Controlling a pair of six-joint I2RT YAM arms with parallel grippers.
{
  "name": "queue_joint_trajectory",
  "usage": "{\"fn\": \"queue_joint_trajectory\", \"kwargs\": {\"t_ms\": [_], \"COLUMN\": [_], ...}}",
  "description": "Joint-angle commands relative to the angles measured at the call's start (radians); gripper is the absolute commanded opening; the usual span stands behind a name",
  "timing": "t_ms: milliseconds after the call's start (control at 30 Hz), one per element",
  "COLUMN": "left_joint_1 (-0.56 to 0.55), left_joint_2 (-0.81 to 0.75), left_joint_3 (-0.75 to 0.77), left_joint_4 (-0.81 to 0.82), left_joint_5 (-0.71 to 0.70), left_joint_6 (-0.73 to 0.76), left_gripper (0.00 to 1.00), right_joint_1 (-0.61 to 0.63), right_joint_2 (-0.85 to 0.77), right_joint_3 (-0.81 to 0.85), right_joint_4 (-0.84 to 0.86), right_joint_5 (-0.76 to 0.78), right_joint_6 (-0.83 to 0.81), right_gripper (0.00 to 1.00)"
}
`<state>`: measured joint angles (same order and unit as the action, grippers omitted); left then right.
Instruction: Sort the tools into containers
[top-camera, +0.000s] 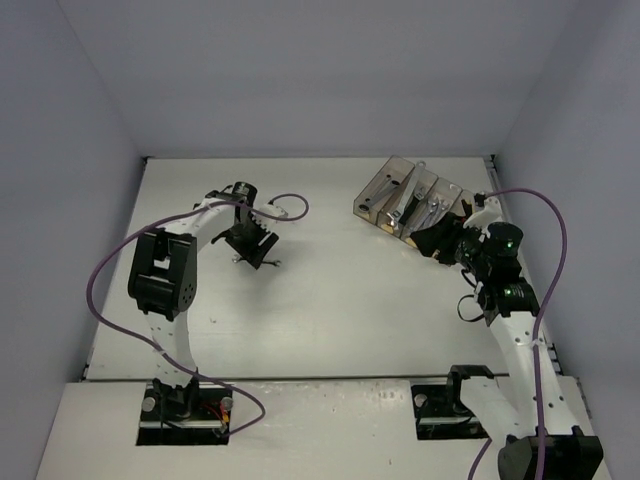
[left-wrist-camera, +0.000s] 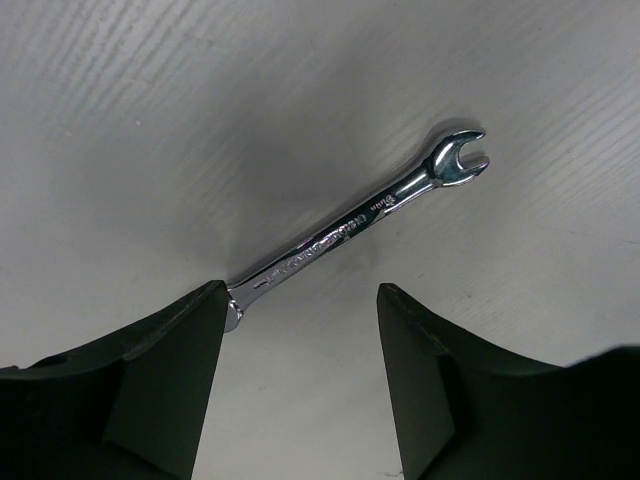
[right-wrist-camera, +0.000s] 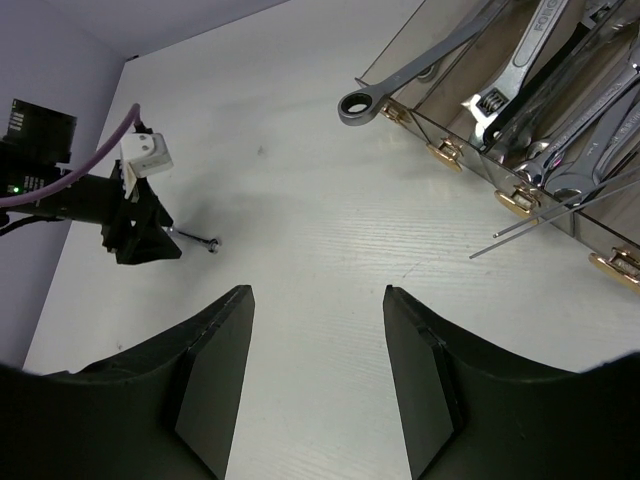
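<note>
The near end of the small silver wrench (left-wrist-camera: 355, 220) is hidden behind one finger of the left tool (left-wrist-camera: 300, 298), so contact there cannot be confirmed. Its open-ended head is seen lying flat on the white worktop (left-wrist-camera: 150, 120). The left tool's fingers are held apart, with nothing clamped. The containers (right-wrist-camera: 455, 125), set at the far right of the worktop, are cut off at the edge of the right wrist view and partly covered by the right arm (top-camera: 505, 290) in the top view. Longer wrenches (right-wrist-camera: 530, 45) are packed inside, with one ring end (right-wrist-camera: 355, 104) overhanging the rim. The right tool (right-wrist-camera: 318, 295) is spread open over bare worktop, well apart from the small silver wrench.
</note>
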<state>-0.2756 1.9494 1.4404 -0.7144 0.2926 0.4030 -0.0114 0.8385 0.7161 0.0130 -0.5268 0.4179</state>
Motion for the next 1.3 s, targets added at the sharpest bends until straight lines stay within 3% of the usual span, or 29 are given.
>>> {"fn": "queue_joint_trajectory", "kwargs": {"t_ms": [0, 267, 500, 700, 800, 1000, 1100, 1267], "left_joint_1": [-0.002, -0.022, -0.085, -0.110, -0.137, -0.153, -0.158, -0.159], "left_joint_2": [0.004, 0.061, 0.092, 0.073, 0.062, 0.036, 0.022, 0.053], "left_joint_3": [0.049, 0.055, 0.046, 0.037, 0.014, 0.017, 0.029, 0.066], "left_joint_4": [-0.043, -0.054, -0.056, -0.046, -0.021, 0.010, 0.029, 0.028], "left_joint_5": [-0.017, -0.064, -0.178, -0.048, -0.076, -0.110, -0.127, -0.139], "left_joint_6": [0.031, 0.012, -0.087, -0.322, -0.388, -0.460, -0.449, -0.440], "left_gripper": [0.56, 0.43, 0.19, 0.05, 0.05, 0.34, 0.41, 0.41], "right_joint_1": [0.005, 0.005, 0.005, 0.005, 0.005, 0.005, 0.005, 0.005], "right_joint_2": [-0.008, 0.010, 0.010, 0.006, -0.006, -0.019, -0.021, -0.025], "right_joint_3": [-0.003, -0.006, -0.004, -0.008, -0.009, -0.017, -0.023, -0.026], "right_joint_4": [0.043, 0.044, 0.043, 0.043, 0.044, 0.044, 0.042, 0.042], "right_joint_5": [-0.029, -0.030, -0.031, -0.030, -0.030, -0.033, -0.033, -0.035], "right_joint_6": [0.002, 0.002, 0.008, 0.016, 0.019, 0.021, 0.022, 0.023], "right_gripper": [0.52, 0.52, 0.52, 0.52, 0.52, 0.52, 0.52, 0.52]}}
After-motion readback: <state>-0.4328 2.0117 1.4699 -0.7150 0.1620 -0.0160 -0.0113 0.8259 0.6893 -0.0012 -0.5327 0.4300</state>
